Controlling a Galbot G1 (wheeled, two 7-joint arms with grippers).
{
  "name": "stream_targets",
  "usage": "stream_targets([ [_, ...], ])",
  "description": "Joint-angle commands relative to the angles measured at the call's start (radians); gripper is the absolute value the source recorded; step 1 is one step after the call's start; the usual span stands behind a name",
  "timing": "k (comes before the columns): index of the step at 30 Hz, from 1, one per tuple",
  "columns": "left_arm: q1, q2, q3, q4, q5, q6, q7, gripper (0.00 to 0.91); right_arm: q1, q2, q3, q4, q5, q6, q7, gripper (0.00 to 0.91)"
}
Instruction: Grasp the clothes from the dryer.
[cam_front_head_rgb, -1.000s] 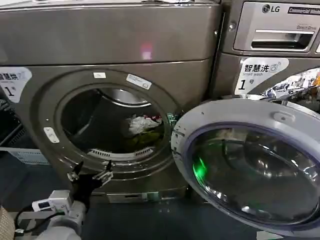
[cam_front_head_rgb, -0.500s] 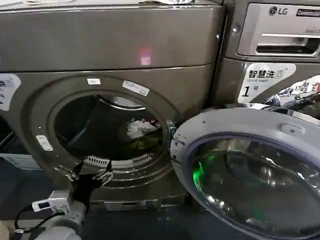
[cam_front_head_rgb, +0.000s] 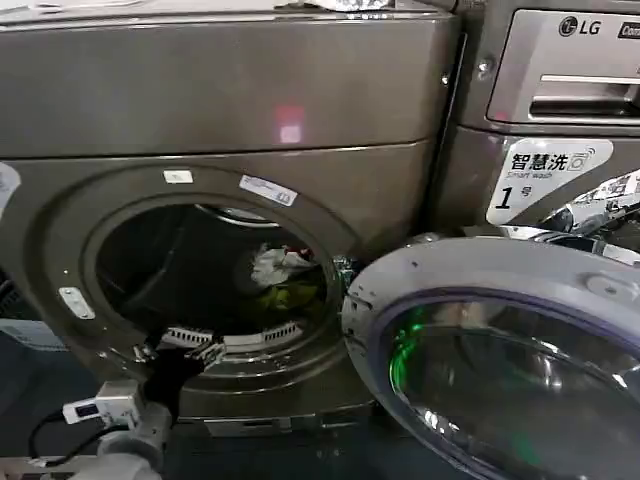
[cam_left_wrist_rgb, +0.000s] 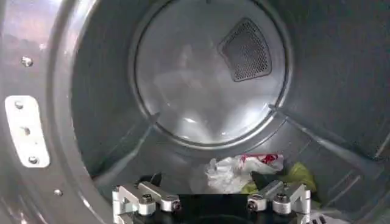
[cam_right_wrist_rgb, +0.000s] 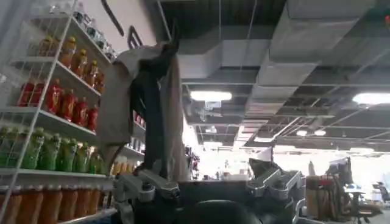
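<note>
The dryer (cam_front_head_rgb: 230, 90) stands in front of me with its porthole open. The clothes (cam_front_head_rgb: 281, 272), a small white bundle with yellow-green and a bit of red, lie low at the back right of the drum. My left gripper (cam_front_head_rgb: 178, 352) is at the porthole's lower lip, open and holding nothing. In the left wrist view the clothes (cam_left_wrist_rgb: 242, 170) lie just past and slightly to one side of the left gripper (cam_left_wrist_rgb: 209, 182), still apart from its fingers (cam_left_wrist_rgb: 145, 198). My right gripper (cam_right_wrist_rgb: 210, 167) is raised away from the machine, open and empty.
The grey-rimmed glass door (cam_front_head_rgb: 470, 268) is swung wide to the right, low in front of the LG machine (cam_front_head_rgb: 560, 90). A ribbed lint grille (cam_front_head_rgb: 245, 338) lines the drum's lower lip. Shelves of bottles (cam_right_wrist_rgb: 55, 109) show in the right wrist view.
My left gripper has moved forward and up to the porthole's lower lip. The head view has drifted, so the dryer looks closer and the door sits lower right.
</note>
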Motion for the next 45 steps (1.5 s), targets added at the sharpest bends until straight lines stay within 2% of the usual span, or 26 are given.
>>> stream_targets([
  [1, 0.001, 0.001, -0.001, 0.002, 0.000, 0.049, 0.001, 0.907, 0.001, 0.001, -0.001, 0.000, 0.000, 0.001, 0.000, 0.907],
  [36, -0.013, 0.005, -0.002, 0.008, 0.007, 0.049, 0.001, 0.907, -0.005, 0.015, 0.003, 0.002, 0.000, 0.013, 0.002, 0.907],
  [45, -0.163, 0.019, -0.016, 0.147, 0.023, 0.049, 0.000, 0.907, -0.015, 0.017, -0.001, 0.001, 0.002, 0.022, 0.001, 0.907],
])
